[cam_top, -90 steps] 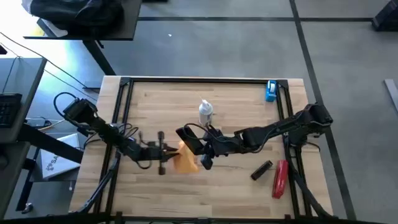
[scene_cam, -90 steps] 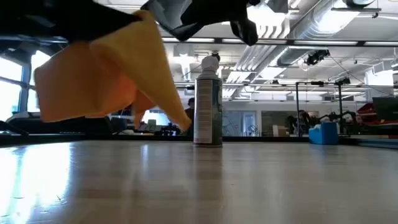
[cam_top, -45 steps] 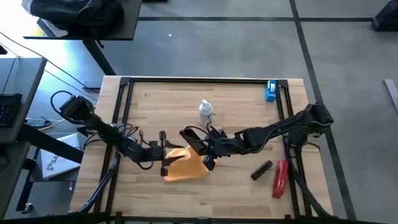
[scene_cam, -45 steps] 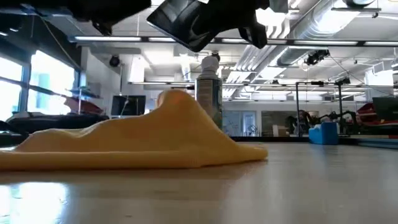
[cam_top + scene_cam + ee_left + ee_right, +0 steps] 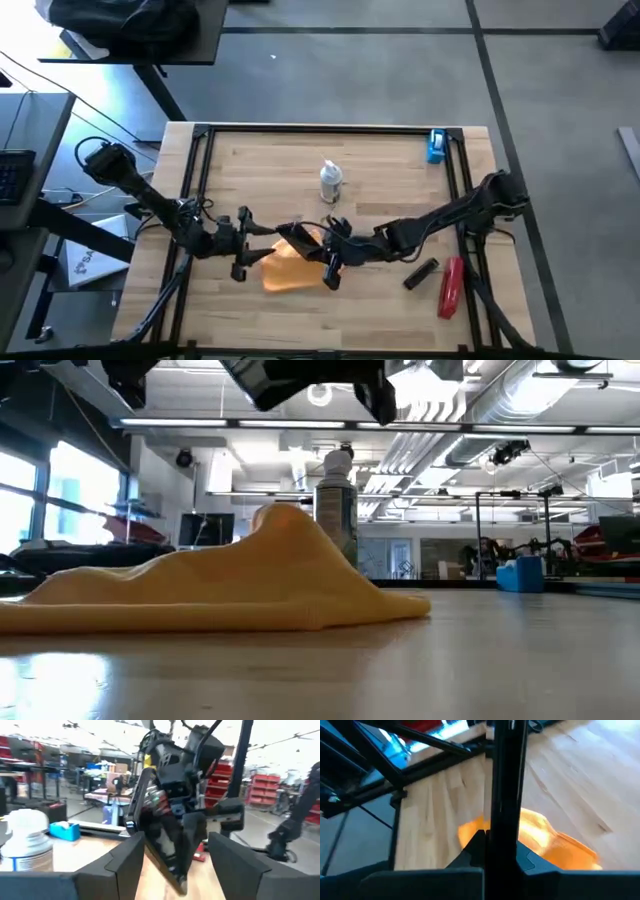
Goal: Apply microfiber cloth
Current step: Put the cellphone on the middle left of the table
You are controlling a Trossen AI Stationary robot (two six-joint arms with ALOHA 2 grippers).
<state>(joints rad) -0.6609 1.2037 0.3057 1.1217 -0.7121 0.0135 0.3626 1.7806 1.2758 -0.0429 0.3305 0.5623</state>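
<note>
The microfiber cloth (image 5: 288, 270) lies rumpled on the surface (image 5: 380, 180), just at 6 o'clock from centre, one fold humped up, and neither hand grips it. The right hand (image 5: 328, 268) sits at the cloth's 3 o'clock edge, closed edge-on around a black phone (image 5: 298, 241) that hangs over the cloth's 12 o'clock part. The left hand (image 5: 240, 258) hovers just at the cloth's 9 o'clock side, its fingers (image 5: 239, 865) spread and empty.

I judge the job about half done: cloth laid down and phone brought above it, but the wiping of phone on cloth is left to do.

Counted: one cloth, one phone, one spray bottle (image 5: 331, 182) at 12 o'clock from the cloth, one blue tape dispenser (image 5: 436, 146) at the 1 o'clock corner, one red tool (image 5: 451, 287) and one small black object (image 5: 420, 273) at 4 o'clock
</note>
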